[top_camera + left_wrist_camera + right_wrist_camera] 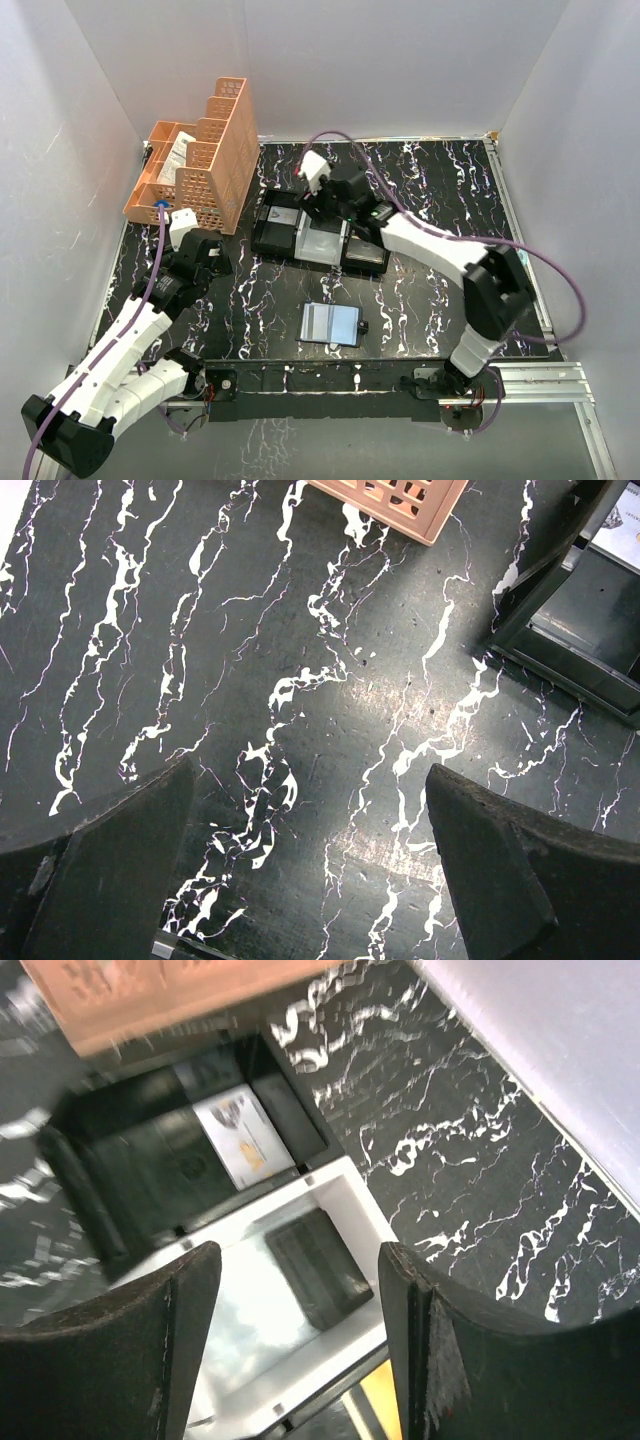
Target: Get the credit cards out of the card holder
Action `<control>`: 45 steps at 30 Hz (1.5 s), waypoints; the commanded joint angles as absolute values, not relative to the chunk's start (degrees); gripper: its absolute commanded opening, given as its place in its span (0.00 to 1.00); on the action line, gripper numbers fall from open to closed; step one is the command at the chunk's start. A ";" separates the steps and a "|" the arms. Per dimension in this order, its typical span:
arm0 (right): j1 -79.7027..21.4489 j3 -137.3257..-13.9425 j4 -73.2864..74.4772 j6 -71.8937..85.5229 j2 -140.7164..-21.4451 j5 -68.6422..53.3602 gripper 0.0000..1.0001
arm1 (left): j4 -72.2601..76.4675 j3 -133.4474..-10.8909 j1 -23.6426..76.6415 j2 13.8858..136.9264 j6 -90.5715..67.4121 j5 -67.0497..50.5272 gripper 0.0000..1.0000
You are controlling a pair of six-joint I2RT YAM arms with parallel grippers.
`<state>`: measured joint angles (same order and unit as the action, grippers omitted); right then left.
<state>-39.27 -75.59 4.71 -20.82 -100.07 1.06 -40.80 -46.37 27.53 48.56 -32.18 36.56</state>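
Right hand (298, 1280) released, empty, above tray (268, 238) | card holder (330, 324) lies flat, well apart from it

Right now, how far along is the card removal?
Looks done: a dark card lies in the white compartment of the tray, a light printed card in a black one. In hand: nothing; right gripper open over the tray, left gripper open over the table. Left: card holder lies open; can't tell whether cards remain.
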 commanded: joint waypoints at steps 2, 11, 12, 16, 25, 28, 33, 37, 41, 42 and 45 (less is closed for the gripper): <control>-39.07 -66.38 -3.83 3.06 -85.28 2.10 0.67 | -41.25 -47.32 27.23 46.96 -32.70 36.87 0.99; -39.09 -56.16 0.51 20.45 -69.78 8.22 0.98 | -41.00 -47.40 27.18 47.55 -32.43 36.05 0.99; -39.04 -54.50 -0.38 21.96 -67.88 7.59 0.98 | -40.94 -47.43 27.24 47.53 -32.43 36.05 0.99; -39.03 -45.86 -6.85 26.33 -60.30 0.93 0.98 | -40.89 -47.29 27.25 47.55 -32.43 35.82 0.99; -40.59 -42.57 6.09 46.81 -57.52 -8.81 0.85 | -40.58 -47.29 27.25 48.68 -31.92 34.76 0.99; -47.79 -42.59 12.87 47.06 -60.82 0.80 0.74 | -40.41 -47.24 27.22 48.95 -31.77 34.40 0.99; -60.05 -46.21 21.40 52.58 -68.16 16.50 0.60 | -40.21 -47.25 27.24 49.44 -31.46 34.19 0.99; -65.97 -49.57 24.01 56.30 -75.34 22.36 0.55 | -40.32 -47.22 27.25 49.73 -31.54 34.43 0.99; -67.90 -53.12 25.63 58.49 -82.01 24.83 0.53 | -40.27 -47.27 27.25 49.71 -31.55 34.45 0.99; -68.00 -54.07 26.29 58.82 -83.43 25.09 0.52 | -40.26 -47.25 27.20 49.72 -31.55 34.49 0.99; -68.20 -56.08 27.21 58.86 -86.56 25.54 0.52 | -40.28 -47.21 27.25 49.81 -31.55 34.67 0.99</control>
<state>-67.85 -51.90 25.34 56.23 -84.18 20.34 -40.34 -46.37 27.53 49.80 -31.97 33.82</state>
